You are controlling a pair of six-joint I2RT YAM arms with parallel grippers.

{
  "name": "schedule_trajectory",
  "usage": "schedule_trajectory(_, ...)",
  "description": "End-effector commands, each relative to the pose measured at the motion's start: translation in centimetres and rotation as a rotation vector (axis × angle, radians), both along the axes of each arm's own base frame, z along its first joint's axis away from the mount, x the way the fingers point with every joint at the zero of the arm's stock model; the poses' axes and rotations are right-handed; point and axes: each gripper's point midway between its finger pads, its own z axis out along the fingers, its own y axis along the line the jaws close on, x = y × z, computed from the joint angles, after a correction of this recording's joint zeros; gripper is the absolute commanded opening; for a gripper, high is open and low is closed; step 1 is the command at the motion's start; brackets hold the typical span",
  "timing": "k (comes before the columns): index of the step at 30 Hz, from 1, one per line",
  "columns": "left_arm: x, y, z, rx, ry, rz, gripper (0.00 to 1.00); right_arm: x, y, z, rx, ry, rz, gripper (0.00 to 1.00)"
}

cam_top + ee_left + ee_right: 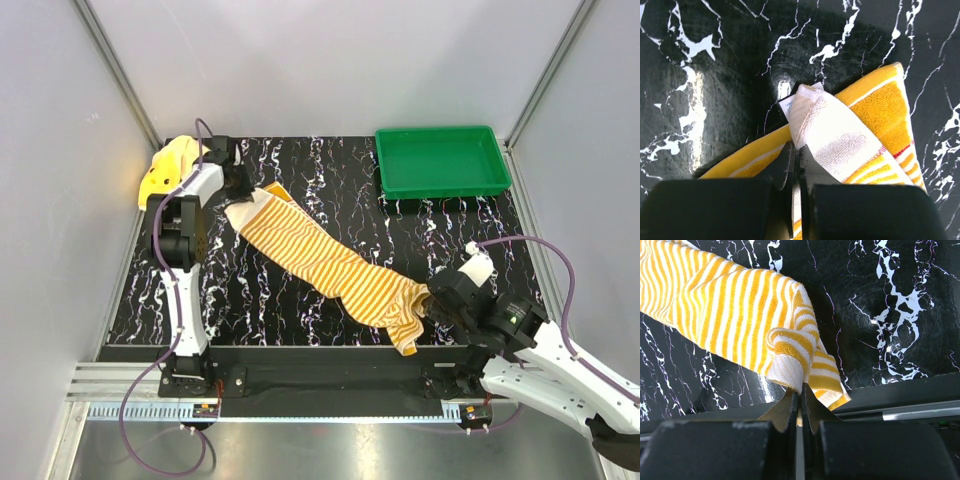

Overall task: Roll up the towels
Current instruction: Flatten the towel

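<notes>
The long orange-and-cream striped towel (320, 255) stretches diagonally across the black marbled table, from back left to front right. My left gripper (237, 190) is shut on its far cream end (832, 135), which folds over a solid orange band. At the front right, my right gripper (432, 303) is shut on the bunched near corner (790, 365) of the same towel, and a loose flap (832, 390) hangs beside the fingers. The small yellow towel (165, 170) lies crumpled at the table's back left corner, behind the left arm.
A green plastic tray (441, 160) stands at the back right of the table. Grey walls close in on the left, back and right. The table's front edge and a metal rail (300, 385) run just below the right gripper.
</notes>
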Motion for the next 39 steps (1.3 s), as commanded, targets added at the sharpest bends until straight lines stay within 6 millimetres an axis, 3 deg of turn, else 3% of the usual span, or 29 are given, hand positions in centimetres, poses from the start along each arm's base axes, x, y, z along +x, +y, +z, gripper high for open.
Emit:
schedule_trajectory(1,0.9,0.6,5.2,0.039,-0.100,0.021,0.00,0.3,0.0,0.5,0.005,-0.006,-0.016,0.00)
schedule_trajectory(8,-0.1,1.5,14.8,0.059,-0.249,0.070,0.00,1.7,1.5,3.7,-0.001,-0.053,0.038,0.00)
schedule_trajectory(9,-0.7,1.7,17.6,0.058,-0.297,0.076,0.00,2.2,1.9,5.0,0.017,-0.086,0.045,0.00)
schedule_trajectory(13,-2.9,2.6,24.0,0.062,-0.409,0.107,0.00,3.9,0.9,7.1,-0.087,-0.145,0.026,0.04)
schedule_trajectory(14,-3.9,2.9,26.4,0.058,-0.459,0.117,0.00,4.8,0.4,7.8,-0.116,-0.175,0.003,0.05)
schedule_trajectory(15,-4.4,3.1,27.6,0.049,-0.486,0.120,0.00,5.5,0.3,9.1,-0.120,-0.207,-0.004,0.06)
schedule_trajectory(17,-5.2,3.2,29.7,0.028,-0.540,0.117,0.00,7.2,-0.2,9.9,-0.210,-0.234,0.008,0.06)
schedule_trajectory(18,-5.9,3.0,31.8,0.006,-0.595,0.101,0.00,8.8,-1.0,11.6,-0.207,-0.271,-0.042,0.04)
schedule_trajectory(19,-6.1,2.9,33.0,-0.003,-0.629,0.093,0.00,9.9,-1.4,12.0,-0.268,-0.279,-0.014,0.01)
schedule_trajectory(20,-6.2,2.8,34.5,-0.013,-0.675,0.084,0.00,11.3,-1.2,14.1,-0.247,-0.330,-0.020,0.00)
schedule_trajectory(22,-6.1,2.3,36.6,-0.037,-0.724,0.055,0.00,13.8,-3.5,15.7,-0.318,-0.359,-0.056,0.00)
schedule_trajectory(23,-5.5,2.3,36.1,-0.045,-0.698,0.055,0.00,15.3,-3.7,17.5,-0.303,-0.424,-0.070,0.00)
schedule_trajectory(25,-5.2,1.7,38.2,-0.090,-0.731,0.027,0.00,17.6,-5.0,19.4,-0.354,-0.476,-0.079,0.00)
schedule_trajectory(26,-4.6,1.4,38.2,-0.108,-0.728,0.019,0.00,18.8,-4.5,21.5,-0.329,-0.541,-0.064,0.00)
schedule_trajectory(27,-4.4,1.9,38.9,-0.132,-0.744,0.021,0.00,19.7,-4.4,22.1,-0.355,-0.561,-0.035,0.00)
schedule_trajectory(28,-4.1,1.9,39.6,-0.143,-0.769,0.015,0.00,21.4,-4.8,21.6,-0.381,-0.536,-0.038,0.00)
schedule_trajectory(29,-3.8,2.1,40.6,-0.148,-0.811,0.008,0.00,22.3,-4.7,23.4,-0.371,-0.567,-0.033,0.00)
schedule_trajectory(30,-3.9,1.8,41.4,-0.163,-0.834,-0.016,0.00,23.0,-5.2,23.8,-0.395,-0.561,-0.027,0.00)
schedule_trajectory(31,-4.0,1.9,42.2,-0.163,-0.859,-0.026,0.00,24.4,-5.2,23.1,-0.415,-0.529,-0.016,0.00)
schedule_trajectory(32,-4.3,2.1,43.2,-0.162,-0.886,-0.038,0.00,24.7,-5.8,24.4,-0.426,-0.541,-0.027,0.00)
schedule_trajectory(34,-5.5,1.4,43.8,-0.188,-0.898,-0.114,0.00,24.5,-6.1,25.0,-0.462,-0.545,-0.009,0.00)
schedule_trajectory(36,-7.7,1.3,44.3,-0.170,-0.913,-0.166,0.00,23.7,-6.0,23.9,-0.470,-0.550,0.027,0.00)
schedule_trajectory(37,-9.6,1.3,43.4,-0.165,-0.897,-0.171,0.00,22.0,-6.5,24.9,-0.456,-0.592,0.012,0.00)
schedule_trajectory(38,-10.4,1.7,43.2,-0.153,-0.915,-0.164,0.00,21.4,-6.7,22.0,-0.460,-0.551,0.013,0.00)
schedule_trajectory(39,-10.9,1.8,38.7,-0.169,-0.832,-0.151,0.00,19.5,-7.2,22.5,-0.416,-0.587,-0.025,0.00)
